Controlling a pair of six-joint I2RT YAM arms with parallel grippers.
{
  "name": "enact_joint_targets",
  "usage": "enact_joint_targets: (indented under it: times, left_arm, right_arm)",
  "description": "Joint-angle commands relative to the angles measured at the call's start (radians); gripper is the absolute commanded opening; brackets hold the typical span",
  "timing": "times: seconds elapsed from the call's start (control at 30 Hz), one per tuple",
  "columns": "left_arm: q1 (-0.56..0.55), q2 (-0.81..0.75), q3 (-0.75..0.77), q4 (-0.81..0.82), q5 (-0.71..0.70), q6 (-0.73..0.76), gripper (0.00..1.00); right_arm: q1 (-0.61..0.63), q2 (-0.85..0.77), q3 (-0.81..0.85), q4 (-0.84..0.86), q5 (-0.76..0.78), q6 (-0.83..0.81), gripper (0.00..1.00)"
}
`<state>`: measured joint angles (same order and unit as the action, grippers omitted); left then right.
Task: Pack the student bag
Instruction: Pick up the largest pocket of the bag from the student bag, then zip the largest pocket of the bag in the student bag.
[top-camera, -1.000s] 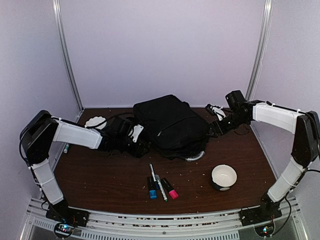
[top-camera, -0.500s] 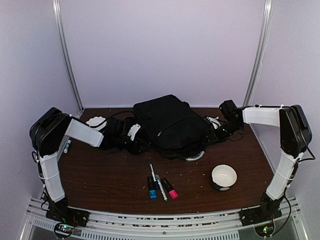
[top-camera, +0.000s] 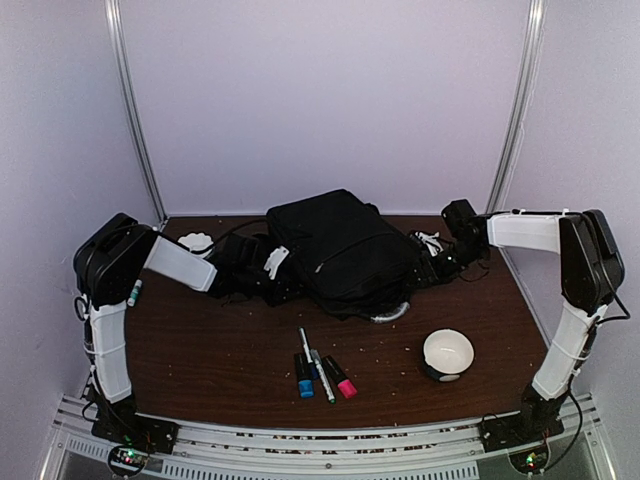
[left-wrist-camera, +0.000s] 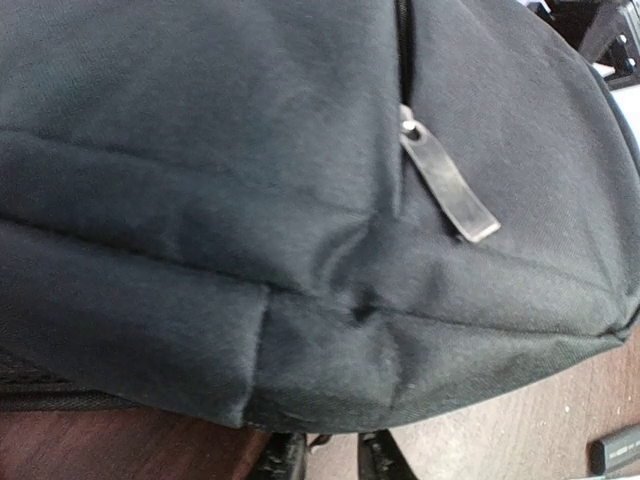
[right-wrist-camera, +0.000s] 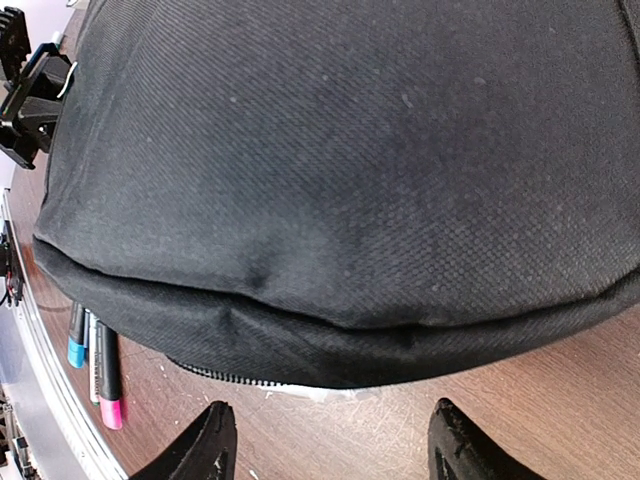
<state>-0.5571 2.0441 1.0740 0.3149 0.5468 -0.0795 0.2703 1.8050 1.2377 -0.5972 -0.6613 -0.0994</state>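
Lying flat toward the far edge of the brown table (top-camera: 200, 340), about midway between its left and right edges, the student bag (top-camera: 345, 250) is a black fabric backpack with an arm at each side.

The left gripper (left-wrist-camera: 335, 462) is pressed up against the bag's left side. In its wrist view only the two dark fingertips (left-wrist-camera: 285, 458) show, close together with a narrow gap, tucked just under the overhanging lower seam of the bag. Whether they pinch any fabric cannot be told. Above them a flat grey zipper pull (left-wrist-camera: 450, 190) lies slanted on the cloth at the end of a closed zipper.

The right gripper (right-wrist-camera: 330, 450) is low at the bag's right side. Its fingers (right-wrist-camera: 200, 445) stand wide apart with bare wood between them, holding nothing, just short of the bag's bulging edge. A strip of translucent white material (right-wrist-camera: 300, 392) shows under that edge.

Between the bag and the near edge, four pens lie together: a blue-capped marker (top-camera: 304, 378), two whitish pens (top-camera: 318, 365) and a pink-capped marker (top-camera: 341, 380). A white bowl (top-camera: 448, 350) sits toward the near right corner. A white scalloped object (top-camera: 195, 241) lies by the far left corner, and another marker (top-camera: 133, 292) rests at the left edge.
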Motion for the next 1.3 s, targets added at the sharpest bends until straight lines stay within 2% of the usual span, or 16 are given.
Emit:
enact_joint_targets:
  times: [0.0,0.13,0.23,0.37,0.57,0.73,1.0,1.27]
  left_arm:
    - [0.0,0.015,0.018,0.07,0.043,-0.004,0.14]
    - [-0.002,0.002,-0.004,0.089,0.073,-0.022,0.0]
    - [-0.003,-0.011,-0.025,0.095,0.073,-0.046,0.0]
    - [-0.008,-0.046,-0.039,0.014,0.047,-0.077,0.0]
    - [-0.028,-0.113,-0.031,-0.228,0.018,-0.07,0.0]
    - [-0.075,-0.126,-0.013,-0.354,0.007,-0.031,0.0]
    - [-0.169,-0.139,0.007,-0.287,0.009,-0.082,0.0]
    - [-0.271,-0.068,0.07,-0.147,0.07,-0.155,0.0]
  right_arm:
    - [-0.007,0.011,0.008,0.011,-0.026,0.006,0.65]
    - [-0.008,0.009,0.002,0.017,-0.03,0.006,0.65]
    - [-0.007,0.005,0.002,0.02,-0.031,0.009,0.63]
    - [0.015,-0.023,0.009,0.02,-0.033,0.02,0.61]
    - [0.15,-0.058,0.063,-0.015,0.048,-0.018,0.58]
    - [0.25,0.014,0.146,-0.016,0.041,-0.008,0.56]
    - [0.31,0.212,0.296,-0.027,0.013,0.062,0.52]
    - [0.31,0.269,0.285,-0.012,-0.014,0.108,0.5]
